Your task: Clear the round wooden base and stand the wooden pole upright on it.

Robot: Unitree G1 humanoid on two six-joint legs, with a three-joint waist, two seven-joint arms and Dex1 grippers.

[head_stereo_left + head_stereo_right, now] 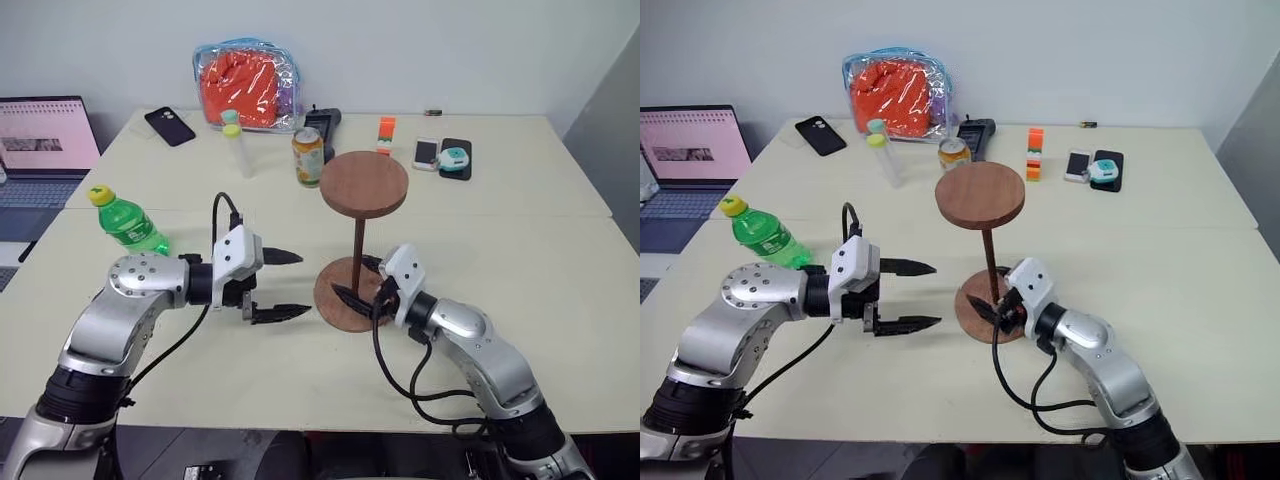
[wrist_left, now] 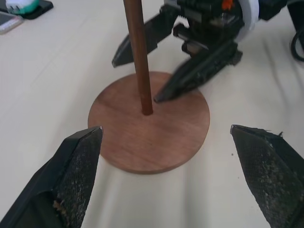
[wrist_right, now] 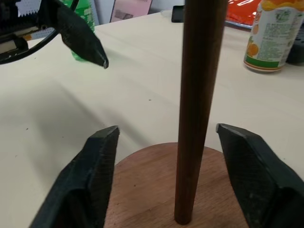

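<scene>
The wooden pole (image 1: 358, 250) stands upright on the round wooden base (image 1: 335, 306), with its own disc (image 1: 364, 183) at the top. My right gripper (image 1: 358, 282) is open at the foot of the pole. Its fingers (image 3: 99, 161) stand on either side of the rod (image 3: 197, 109), just above the base (image 3: 147, 190), with a gap to each. My left gripper (image 1: 303, 284) hangs open a little to the left of the base and points toward it. The left wrist view shows base (image 2: 156, 137) and pole (image 2: 140, 57) between its spread fingers (image 2: 78, 166).
A green bottle (image 1: 128, 222) lies at the left of the table. Further back are a drink can (image 1: 308, 157), a clear tube (image 1: 238, 145), phones (image 1: 170, 126) (image 1: 445, 155), an orange block (image 1: 386, 135) and an orange bag (image 1: 247, 84). A laptop (image 1: 45, 150) sits far left.
</scene>
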